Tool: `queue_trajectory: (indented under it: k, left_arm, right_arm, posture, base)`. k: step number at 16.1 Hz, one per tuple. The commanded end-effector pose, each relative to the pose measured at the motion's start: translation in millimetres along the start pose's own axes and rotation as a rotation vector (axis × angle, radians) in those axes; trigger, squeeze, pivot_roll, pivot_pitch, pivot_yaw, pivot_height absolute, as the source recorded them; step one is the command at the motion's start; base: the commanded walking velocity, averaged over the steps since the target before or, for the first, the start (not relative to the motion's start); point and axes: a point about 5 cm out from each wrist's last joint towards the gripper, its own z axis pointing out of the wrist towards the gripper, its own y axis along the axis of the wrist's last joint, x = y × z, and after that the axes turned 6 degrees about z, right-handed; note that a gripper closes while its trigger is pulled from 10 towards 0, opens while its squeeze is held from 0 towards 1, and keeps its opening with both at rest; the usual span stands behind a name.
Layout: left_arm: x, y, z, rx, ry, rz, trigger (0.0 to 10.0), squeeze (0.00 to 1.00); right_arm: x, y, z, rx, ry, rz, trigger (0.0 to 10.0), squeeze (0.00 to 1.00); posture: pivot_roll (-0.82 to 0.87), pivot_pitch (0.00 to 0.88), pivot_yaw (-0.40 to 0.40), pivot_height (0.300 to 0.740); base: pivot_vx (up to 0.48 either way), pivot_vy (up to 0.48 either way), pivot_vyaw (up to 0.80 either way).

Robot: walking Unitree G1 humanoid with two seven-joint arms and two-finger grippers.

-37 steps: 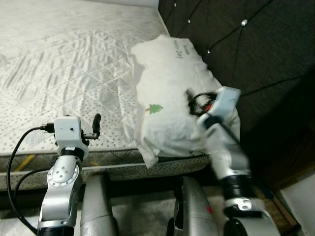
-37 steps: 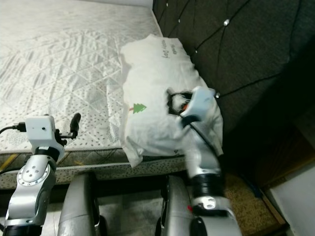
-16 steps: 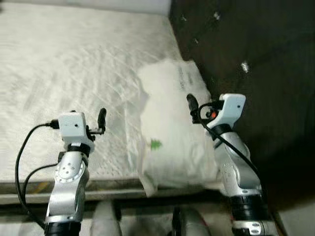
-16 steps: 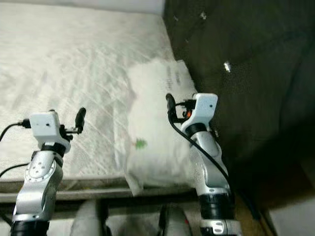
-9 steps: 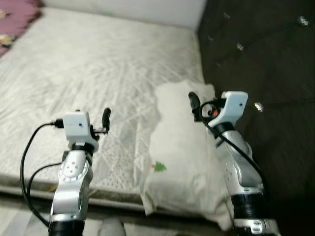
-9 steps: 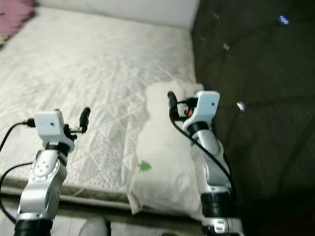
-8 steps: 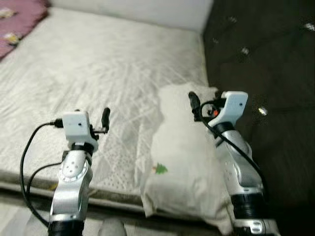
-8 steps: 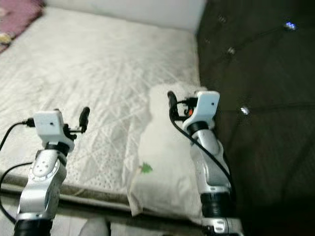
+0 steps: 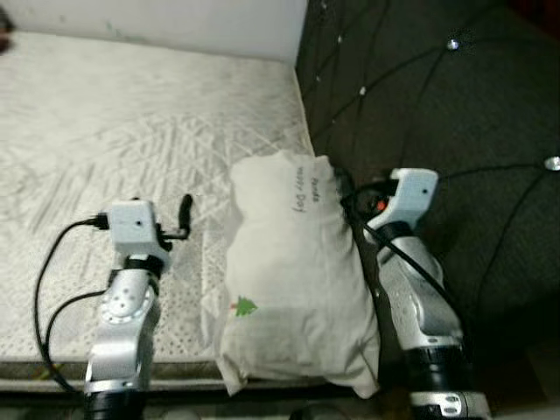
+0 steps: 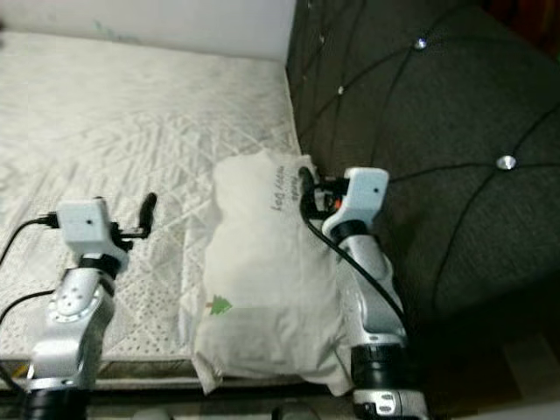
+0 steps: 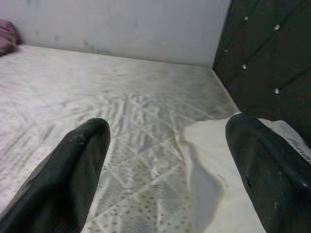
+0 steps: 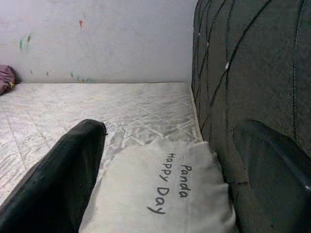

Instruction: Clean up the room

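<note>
— Against the dark padded headboard (image 9: 437,96), at the near corner of the mattress (image 9: 105,131), you have the white pillow (image 9: 293,280). It lies flat, with the words "Panda Happy Day" toward the wall and a small green tree (image 9: 245,306) near the front edge. Its front corner seems to hang a little over the mattress edge.

— And your two grippers?

— Your right gripper (image 12: 165,189) hovers high over the pillow, fingers spread wide, holding nothing. Your left gripper (image 11: 165,170) is raised over the mattress, just beside the pillow, also spread and empty.

— What can go wrong?

— I think if you push the pillow with the right arm, it can slide off the front edge to the floor. Also your right fingers are close to the headboard; one finger can catch on the padding. If you pinch only thin cloth, the pillow may slip.
</note>
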Motion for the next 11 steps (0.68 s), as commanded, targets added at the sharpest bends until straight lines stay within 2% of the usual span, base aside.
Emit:
queue_trajectory:
  k: [1, 4, 11]
  left_arm:
    - [-7.3, -0.7, 1.1, 0.002, -0.025, -0.022, 10.0, 0.0]
    - [-2.9, -6.4, -0.5, 0.044, -0.003, -0.083, 10.0, 0.0]
    - [-9.6, -2.5, 2.0, 0.024, -0.048, -0.107, 10.0, 0.0]
  right_arm:
    - [-16.2, -6.2, -0.7, 0.051, -0.077, -0.004, 10.0, 0.0]
    - [-16.6, -12.0, -4.6, 0.079, -0.056, -0.006, 10.0, 0.0]
    - [-18.4, -13.8, -7.7, 0.1, -0.061, -0.035, 10.0, 0.0]
  posture:
    - [0.05, 0.0, -0.088, 0.74]
    - [0.05, 0.0, -0.088, 0.74]
    - [0.03, 0.0, -0.085, 0.74]
  base:
    - [0.0, 0.356, 0.0]
    - [0.0, 0.48, 0.0]
    - [0.0, 0.48, 0.0]
